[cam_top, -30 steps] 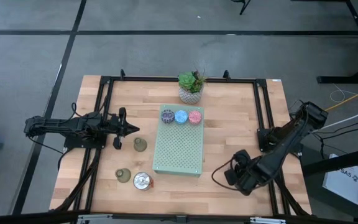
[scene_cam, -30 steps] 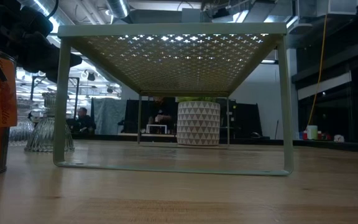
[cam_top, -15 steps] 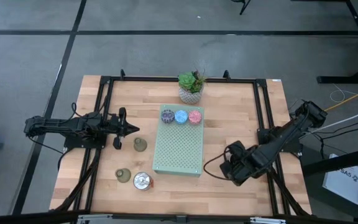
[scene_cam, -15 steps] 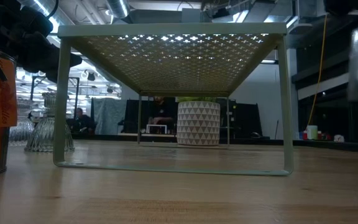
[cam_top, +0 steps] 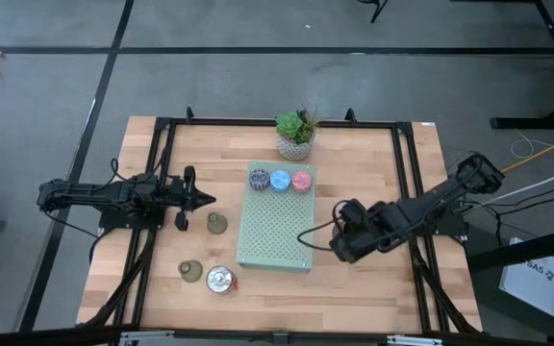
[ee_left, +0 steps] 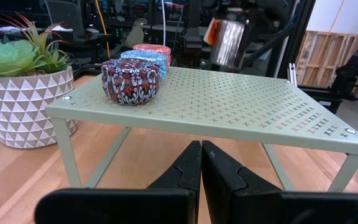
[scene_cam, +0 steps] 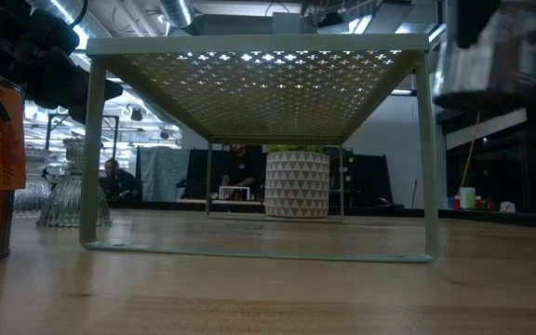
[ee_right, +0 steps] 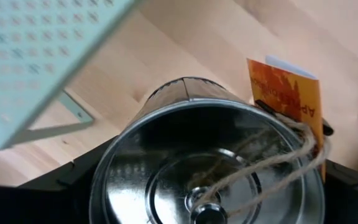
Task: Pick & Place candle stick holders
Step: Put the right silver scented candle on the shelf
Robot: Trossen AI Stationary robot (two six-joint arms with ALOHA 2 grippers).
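A pale green perforated shelf [cam_top: 277,231] stands mid-table. Purple [cam_top: 259,179], blue [cam_top: 280,180] and pink [cam_top: 302,180] holders sit on its far end. Two olive-green holders [cam_top: 217,224] [cam_top: 190,270] and a silver holder [cam_top: 220,280] stand on the table left of the shelf. My right gripper [cam_top: 342,238] is shut on a second silver holder [ee_right: 210,162], which has a twine-tied orange tag, just right of the shelf. My left gripper [cam_top: 200,200] is shut and empty, left of the shelf. My right gripper pinches the silver holder by opposite sides of its round wall [ee_right: 104,177], one dark finger [ee_right: 55,186] on each side. The fingers come from above, and the lid with its knob faces the wrist. The holder is lifted clear of the table, high beside the shelf [scene_cam: 496,51].
A green succulent in a white patterned pot [cam_top: 296,135] stands at the far edge behind the shelf. Black frame rails [cam_top: 407,183] run along the table's sides. Bare wood lies right of the shelf and along the near edge.
My right gripper has carried the silver holder from the near right part of the table up and toward the far left, to just beside the shelf's right edge. The holder stays in the hold, clear of the table.
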